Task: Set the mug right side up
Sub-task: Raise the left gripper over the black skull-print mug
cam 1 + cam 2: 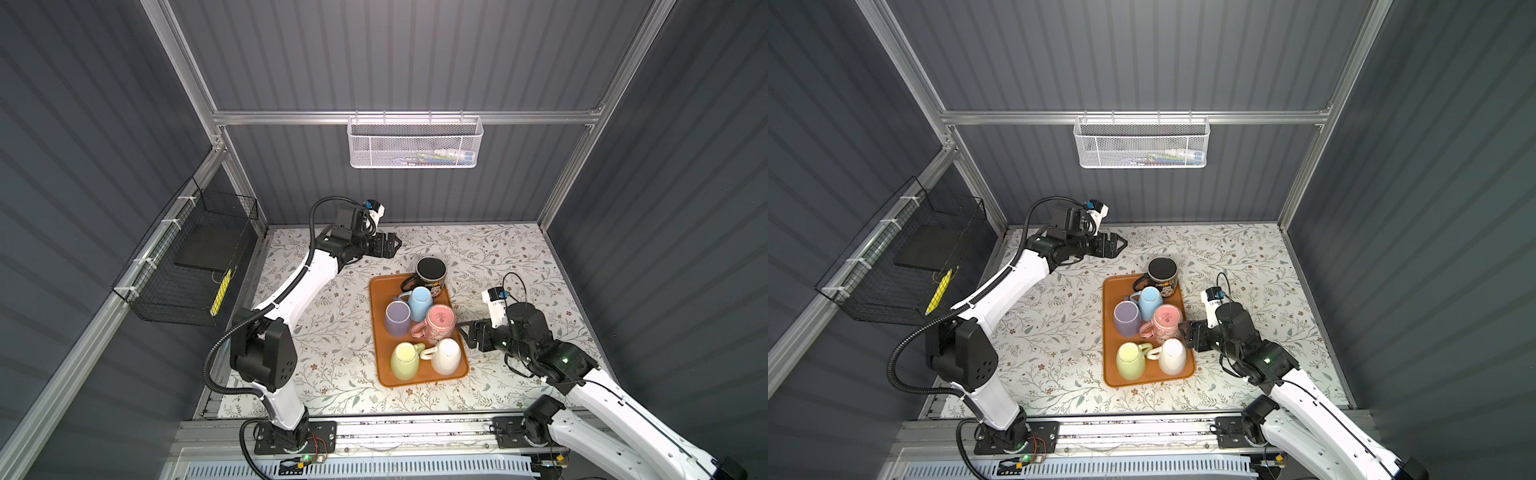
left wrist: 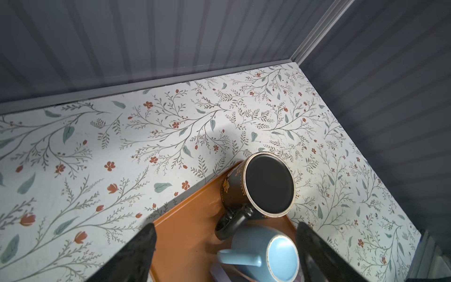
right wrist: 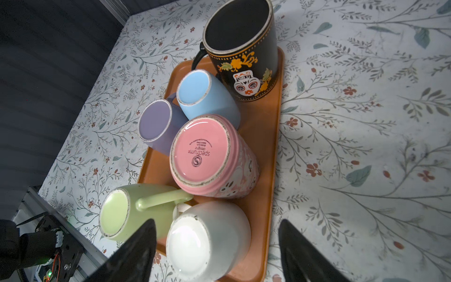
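Observation:
Several mugs stand upside down on an orange tray [image 1: 380, 299]: black with a skull [image 1: 431, 272] [image 2: 268, 185] [image 3: 239, 31], blue [image 1: 420, 301] [image 2: 280, 254], purple [image 1: 398, 316], pink [image 1: 440, 320] [image 3: 202, 153], green [image 1: 405, 359] and white [image 1: 446, 355] [image 3: 207, 241]. My left gripper [image 1: 395, 243] [image 2: 225, 225] hovers open and empty, up and to the far left of the black mug. My right gripper [image 1: 461, 330] [image 3: 217, 221] is open and empty just right of the pink mug, by the tray's right edge, touching nothing.
The tray lies on a floral tabletop [image 1: 324, 332] enclosed by dark ribbed walls. A white mesh basket [image 1: 415, 143] hangs on the back rail. A black wire basket [image 1: 191, 257] hangs on the left wall.

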Tool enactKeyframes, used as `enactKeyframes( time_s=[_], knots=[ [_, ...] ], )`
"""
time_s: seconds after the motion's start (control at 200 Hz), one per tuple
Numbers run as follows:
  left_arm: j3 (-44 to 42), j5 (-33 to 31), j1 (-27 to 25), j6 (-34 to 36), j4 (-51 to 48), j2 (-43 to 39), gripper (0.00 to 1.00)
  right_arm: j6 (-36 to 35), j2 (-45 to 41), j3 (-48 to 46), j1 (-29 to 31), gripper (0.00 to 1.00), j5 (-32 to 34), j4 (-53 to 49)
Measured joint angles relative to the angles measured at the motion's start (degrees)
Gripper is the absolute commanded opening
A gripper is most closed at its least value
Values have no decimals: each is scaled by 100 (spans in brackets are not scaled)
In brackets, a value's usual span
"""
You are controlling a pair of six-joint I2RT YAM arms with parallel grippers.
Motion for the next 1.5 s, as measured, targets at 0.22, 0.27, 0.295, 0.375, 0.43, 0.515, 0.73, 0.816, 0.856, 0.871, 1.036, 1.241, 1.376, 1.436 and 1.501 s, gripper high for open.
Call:
enactKeyframes(
  time_s=[0.22, 0.27, 0.295, 0.375, 0.43, 0.515, 0.73, 0.816, 0.856, 0.871, 1.036, 1.241, 1.376, 1.436, 1.501],
  knots=[
    [-977, 348, -11, 1147, 339, -420, 93, -179, -306, 0, 0, 81, -170, 157],
    [-1390, 422, -11, 1438, 468, -632, 93, -212, -354, -2, 0, 81, -210, 175],
    [-1526, 450, -11, 1567, 492, -702, 93, -229, -378, -4, 0, 81, -236, 190],
    [-1611, 540, -11, 1963, 511, -739, 92, -275, -442, -31, -4, 82, -304, 256],
    [-1475, 597, -11, 2201, 431, -656, 90, -302, -481, -66, -7, 82, -337, 319],
    [-975, 743, -11, 2579, 221, -337, 88, -323, -533, -151, -7, 82, -409, 387],
    [-562, 863, -83, 3427, -13, 188, 83, -345, -573, -382, -33, 82, -494, 518],
    [-337, 732, -205, 3814, -293, 437, 79, -348, -605, -452, -37, 82, -520, 566],
    [-179, 686, -267, 3965, -417, 579, 77, -350, -614, -468, -37, 82, -529, 590],
    [-118, 671, -286, 4004, -459, 640, 76, -350, -619, -472, -37, 82, -531, 601],
    [358, 612, -439, 4371, -804, 1119, 63, -365, -634, -520, -70, 82, -570, 695],
    [621, 560, -577, 4671, -1121, 1460, 54, -365, -678, -684, -87, 82, -568, 730],
    [855, 557, -601, 4736, -1246, 1740, 50, -365, -702, -708, -114, 82, -568, 758],
    [966, 557, -614, 4756, -1320, 1849, 50, -365, -706, -708, -133, 82, -568, 765],
    [1099, 555, -629, 4763, -1401, 1963, 50, -365, -710, -710, -136, 82, -568, 780]
  ],
)
